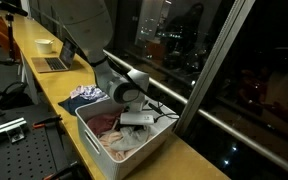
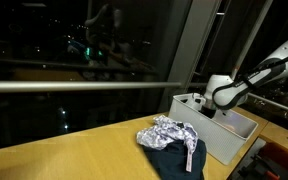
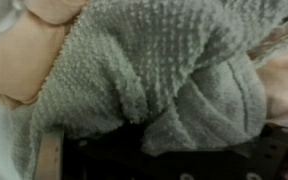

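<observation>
Wrist view: grey knit cloth (image 3: 154, 70) fills it; end effector (image 1: 134, 120) low in bin (image 1: 102, 150) — open.

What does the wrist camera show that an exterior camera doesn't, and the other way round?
Only the wrist view: the coarse knit of a grey cloth against pink fabric, filling the picture. Only in an exterior view: the white bin, the patterned clothes pile beside it, a laptop and the dark window. Both: the pink fabric, which lies in the bin under the tool.
</observation>
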You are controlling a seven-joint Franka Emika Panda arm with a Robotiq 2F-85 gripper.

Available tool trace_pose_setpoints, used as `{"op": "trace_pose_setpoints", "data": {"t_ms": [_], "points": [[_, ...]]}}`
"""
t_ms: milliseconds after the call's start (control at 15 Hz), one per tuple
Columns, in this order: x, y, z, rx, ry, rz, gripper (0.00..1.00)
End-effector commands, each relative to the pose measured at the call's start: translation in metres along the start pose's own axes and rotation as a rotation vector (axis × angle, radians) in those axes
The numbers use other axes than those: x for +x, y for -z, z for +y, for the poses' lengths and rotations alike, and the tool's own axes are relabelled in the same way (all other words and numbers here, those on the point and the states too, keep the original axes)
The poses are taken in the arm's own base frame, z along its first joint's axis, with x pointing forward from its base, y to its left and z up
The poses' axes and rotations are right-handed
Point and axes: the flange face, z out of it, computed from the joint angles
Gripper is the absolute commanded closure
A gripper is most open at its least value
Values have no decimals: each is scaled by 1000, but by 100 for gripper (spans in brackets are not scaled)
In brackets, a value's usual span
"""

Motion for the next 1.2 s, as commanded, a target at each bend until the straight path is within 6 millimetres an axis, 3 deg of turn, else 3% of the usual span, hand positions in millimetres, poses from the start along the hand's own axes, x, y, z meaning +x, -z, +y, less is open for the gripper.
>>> {"op": "trace_pose_setpoints", "data": {"t_ms": [0, 200, 533, 867, 1133], "points": [[-8, -12, 9, 6, -39, -7, 40], [-8, 16, 6, -10, -52, 18, 61], [-9, 76, -30, -38, -58, 56, 95], [3, 172, -58, -154, -65, 47, 100], [29, 265, -82, -299, -41, 21, 98]]}}
